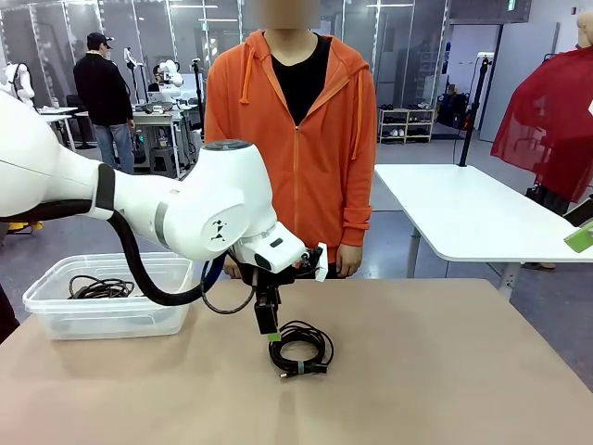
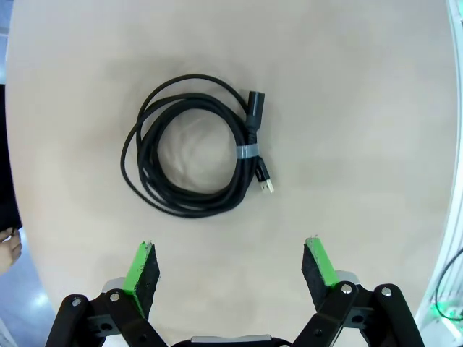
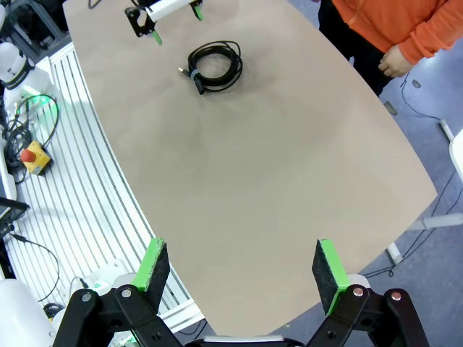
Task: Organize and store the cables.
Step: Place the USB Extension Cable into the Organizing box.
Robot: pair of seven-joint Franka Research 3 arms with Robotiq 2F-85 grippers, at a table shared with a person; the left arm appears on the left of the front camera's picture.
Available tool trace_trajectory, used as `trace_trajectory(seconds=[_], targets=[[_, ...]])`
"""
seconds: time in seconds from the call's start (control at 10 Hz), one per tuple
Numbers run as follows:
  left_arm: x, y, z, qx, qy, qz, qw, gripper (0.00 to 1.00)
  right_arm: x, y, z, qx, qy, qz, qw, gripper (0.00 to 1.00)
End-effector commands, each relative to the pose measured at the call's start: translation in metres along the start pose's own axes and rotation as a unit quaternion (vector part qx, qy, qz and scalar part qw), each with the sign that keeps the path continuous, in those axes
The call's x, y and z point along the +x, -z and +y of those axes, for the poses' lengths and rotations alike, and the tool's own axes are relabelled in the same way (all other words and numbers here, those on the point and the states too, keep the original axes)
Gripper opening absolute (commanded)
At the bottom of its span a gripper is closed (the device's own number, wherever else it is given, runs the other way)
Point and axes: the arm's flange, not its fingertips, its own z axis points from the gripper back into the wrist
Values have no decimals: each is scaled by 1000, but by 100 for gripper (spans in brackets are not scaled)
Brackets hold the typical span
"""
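While you look across the table (image 1: 445, 371) from the robot's side, the nearest thing to you is the coil (image 1: 300, 348), a black cable wound round and lying flat on the tan top a little left of the middle. Its plug ends sit on the side toward you, and a pale band binds the loops near them. Just left of it and slightly above, the left gripper (image 1: 266, 320) hangs pointing down, close beside the coil but not touching it. Your left wrist view makes this plain: the gripper (image 2: 231, 271) has its green pads (image 2: 142, 269) spread wide with nothing between them, and the coil (image 2: 195, 144) lies whole on the table ahead of the fingertips, clear of both. There you can see the thick black plug and the small metal-tipped one side by side at the banded part of the loop. The right gripper (image 3: 235, 271) is likewise spread wide and holds nothing; it hangs over the table's edge, well apart from the coil (image 3: 215, 65), which you see far off with the left gripper (image 3: 165, 16) beside it. Farther back on the left a clear bin (image 1: 111, 315) stands at the table's far corner with more black cable (image 1: 100, 288) lying in it. Beyond the far edge a person (image 1: 292, 130) in an orange hooded jacket stands facing you, arms down.
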Motion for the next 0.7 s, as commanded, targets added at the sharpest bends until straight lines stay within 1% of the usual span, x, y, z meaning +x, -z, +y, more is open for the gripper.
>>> trace_trajectory(seconds=[0.0,0.2,0.6], targets=[[9,15,7,0,-13,-7,1000,100,1,-1,1,0,3,-2,1000,100],[10,33,10,3,-32,-16,999,100,1,-1,1,0,3,-2,1000,100],[18,57,9,-18,-49,-10,999,100,1,-1,1,0,3,-2,1000,100]])
